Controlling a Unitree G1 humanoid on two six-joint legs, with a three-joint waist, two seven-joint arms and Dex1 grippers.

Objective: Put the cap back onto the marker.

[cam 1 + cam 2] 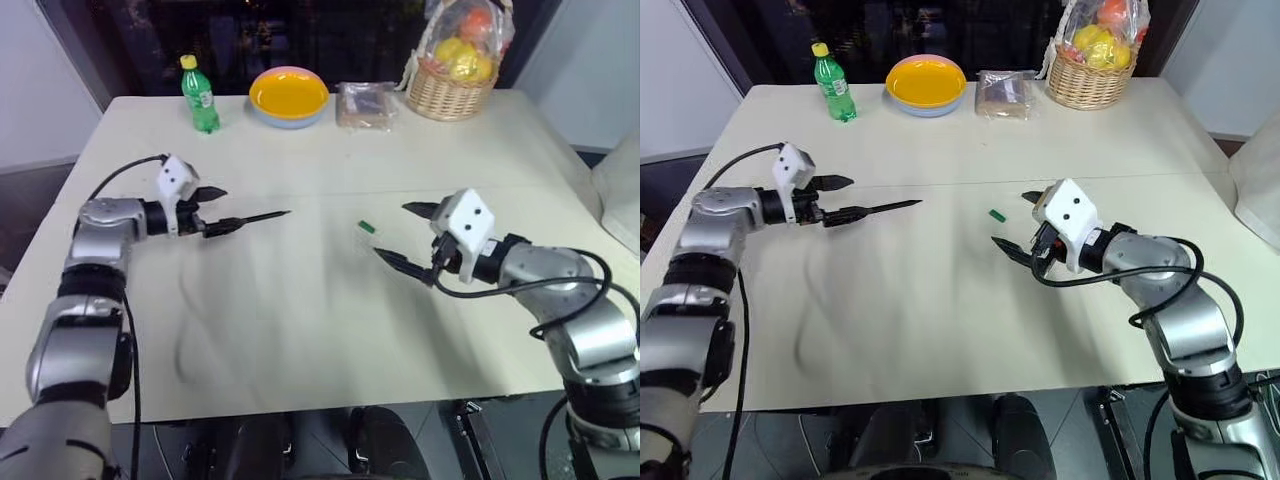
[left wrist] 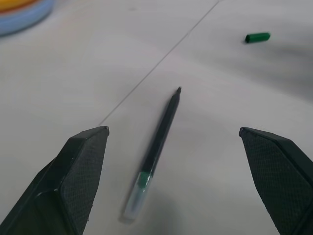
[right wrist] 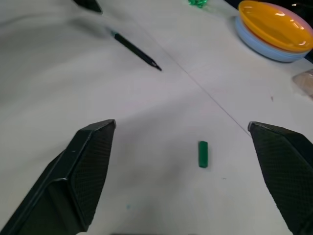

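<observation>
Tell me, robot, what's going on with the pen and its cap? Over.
Both claws open, left, right. Marker and cap lie apart on the table, neither held. Nothing between them.

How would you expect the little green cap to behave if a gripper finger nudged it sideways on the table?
The cap is a small cylinder lying on its side, so it would probably roll. It looks tiny between the open right gripper fingers, so likely light and easily flicked away.
</observation>
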